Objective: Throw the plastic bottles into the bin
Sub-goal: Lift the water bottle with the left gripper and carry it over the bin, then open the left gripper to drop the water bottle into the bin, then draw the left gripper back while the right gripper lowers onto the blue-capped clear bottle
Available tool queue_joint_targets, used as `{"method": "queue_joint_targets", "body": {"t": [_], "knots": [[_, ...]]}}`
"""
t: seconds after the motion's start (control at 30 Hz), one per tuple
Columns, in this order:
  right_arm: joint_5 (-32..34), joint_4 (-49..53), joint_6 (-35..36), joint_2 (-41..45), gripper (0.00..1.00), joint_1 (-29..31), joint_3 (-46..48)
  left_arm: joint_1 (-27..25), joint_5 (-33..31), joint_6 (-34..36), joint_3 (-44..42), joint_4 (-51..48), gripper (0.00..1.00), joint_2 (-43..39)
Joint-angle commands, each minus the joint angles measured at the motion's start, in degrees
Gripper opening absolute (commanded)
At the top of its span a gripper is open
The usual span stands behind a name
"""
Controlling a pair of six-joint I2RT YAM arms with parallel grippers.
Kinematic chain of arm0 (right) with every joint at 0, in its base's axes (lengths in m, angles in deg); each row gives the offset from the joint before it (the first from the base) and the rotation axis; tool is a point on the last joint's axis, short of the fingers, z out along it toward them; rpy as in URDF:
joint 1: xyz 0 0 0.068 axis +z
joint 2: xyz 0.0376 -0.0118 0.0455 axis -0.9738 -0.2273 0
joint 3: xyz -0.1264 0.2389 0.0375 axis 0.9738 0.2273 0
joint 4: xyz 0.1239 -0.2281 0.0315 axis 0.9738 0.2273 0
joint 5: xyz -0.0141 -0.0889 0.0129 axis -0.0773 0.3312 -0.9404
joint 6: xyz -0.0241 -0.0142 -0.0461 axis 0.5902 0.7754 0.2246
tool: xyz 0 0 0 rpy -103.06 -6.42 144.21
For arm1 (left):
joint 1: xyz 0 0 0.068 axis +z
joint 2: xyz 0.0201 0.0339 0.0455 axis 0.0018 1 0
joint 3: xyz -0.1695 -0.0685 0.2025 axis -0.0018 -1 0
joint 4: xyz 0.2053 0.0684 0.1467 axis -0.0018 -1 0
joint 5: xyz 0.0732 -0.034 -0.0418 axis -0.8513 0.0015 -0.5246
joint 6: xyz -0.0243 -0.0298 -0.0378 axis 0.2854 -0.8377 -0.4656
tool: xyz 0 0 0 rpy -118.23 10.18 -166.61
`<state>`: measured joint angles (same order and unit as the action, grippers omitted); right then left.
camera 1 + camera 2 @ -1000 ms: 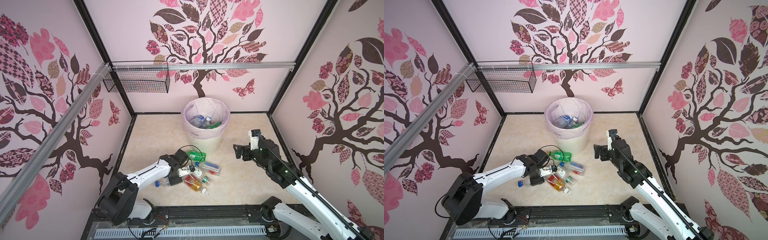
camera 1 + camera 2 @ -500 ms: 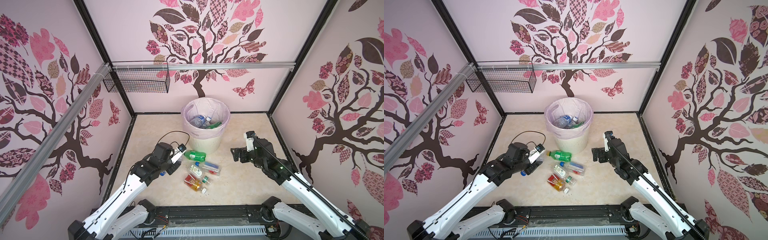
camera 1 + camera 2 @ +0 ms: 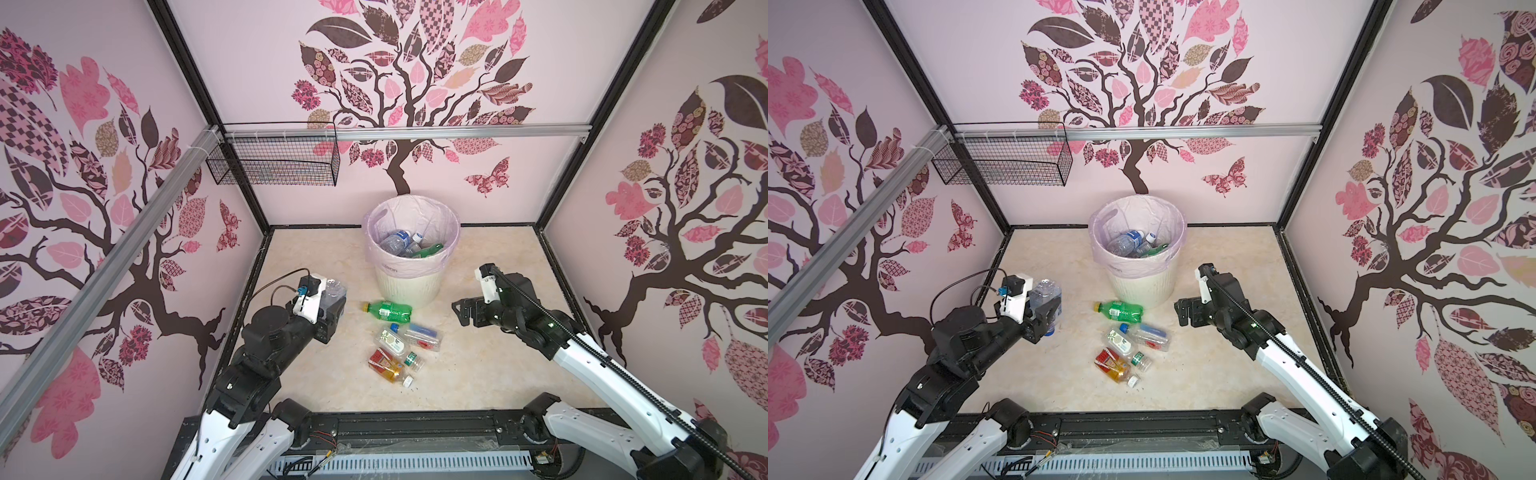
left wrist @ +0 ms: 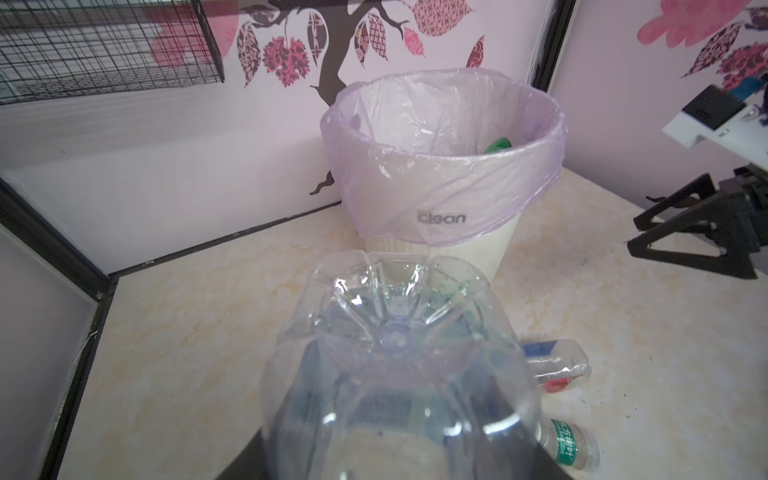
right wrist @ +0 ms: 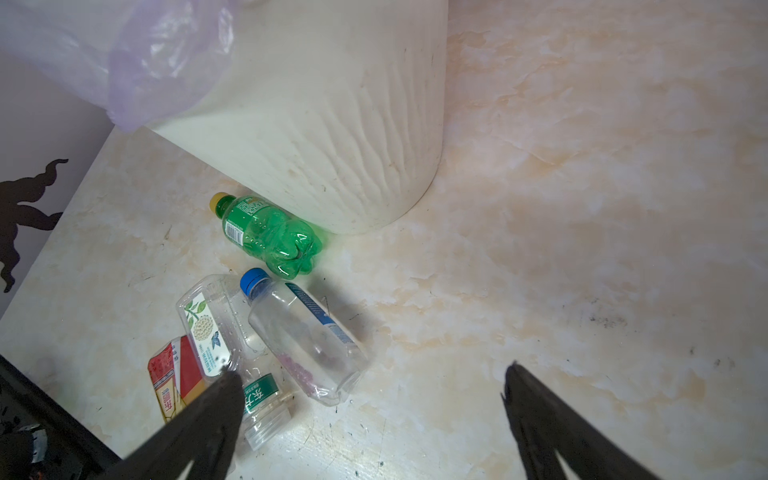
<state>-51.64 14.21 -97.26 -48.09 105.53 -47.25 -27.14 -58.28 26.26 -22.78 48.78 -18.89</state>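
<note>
My left gripper point(image 3: 332, 311) point(image 3: 1045, 316) is shut on a clear plastic bottle point(image 3: 333, 290) point(image 3: 1045, 291) point(image 4: 395, 332), held off the floor left of the bin, base toward it. The cream ribbed bin point(image 3: 409, 284) point(image 3: 1142, 289) point(image 4: 457, 245) point(image 5: 332, 124) holds several bottles point(image 3: 399, 243). On the floor in front lie a green bottle point(image 3: 388, 311) point(image 5: 270, 232), a clear blue-capped bottle point(image 3: 420, 336) point(image 5: 303, 336), a white-labelled one point(image 3: 390, 340) and an amber red-labelled one point(image 3: 384, 365). My right gripper point(image 3: 461, 313) point(image 3: 1183, 311) point(image 5: 372, 370) hangs open and empty to the right of them.
A black wire basket point(image 3: 274, 166) hangs on the back wall at the left, under an aluminium rail point(image 3: 457, 133). Patterned walls close in the floor on three sides. A small green-labelled bottle point(image 3: 413, 359) point(image 5: 262, 395) lies beside the amber one.
My left arm has risen from the pile with the clear bottle and swung left and up toward the bin. The right gripper has drifted slightly left, still open.
</note>
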Motion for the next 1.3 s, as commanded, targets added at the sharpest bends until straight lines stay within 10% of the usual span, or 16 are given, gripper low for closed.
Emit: {"method": "queue_joint_targets", "body": {"t": [0.0,0.43,0.57,0.63,1.27], "knots": [[-1.6,2.2,-0.2,-0.2,0.99,-0.3,-2.2,0.4,-0.8,-4.4,-0.7,4.1,0.53,0.7],[-6.9,6.9,0.3,1.3,0.97,-0.3,-2.2,0.4,17.1,-6.4,41.6,11.5,0.51,40.4],[-8.6,8.9,0.5,3.7,0.97,-0.2,-1.6,0.4,20.2,-8.3,56.0,9.3,0.85,55.6],[-9.1,9.8,0.5,4.5,0.96,-0.3,-1.5,0.4,18.9,-9.5,60.6,5.2,0.86,59.8],[-13.2,-0.4,3.3,-14.2,0.91,7.6,-0.6,0.7,-6.7,-3.8,19.3,-8.5,0.98,18.8]]}}
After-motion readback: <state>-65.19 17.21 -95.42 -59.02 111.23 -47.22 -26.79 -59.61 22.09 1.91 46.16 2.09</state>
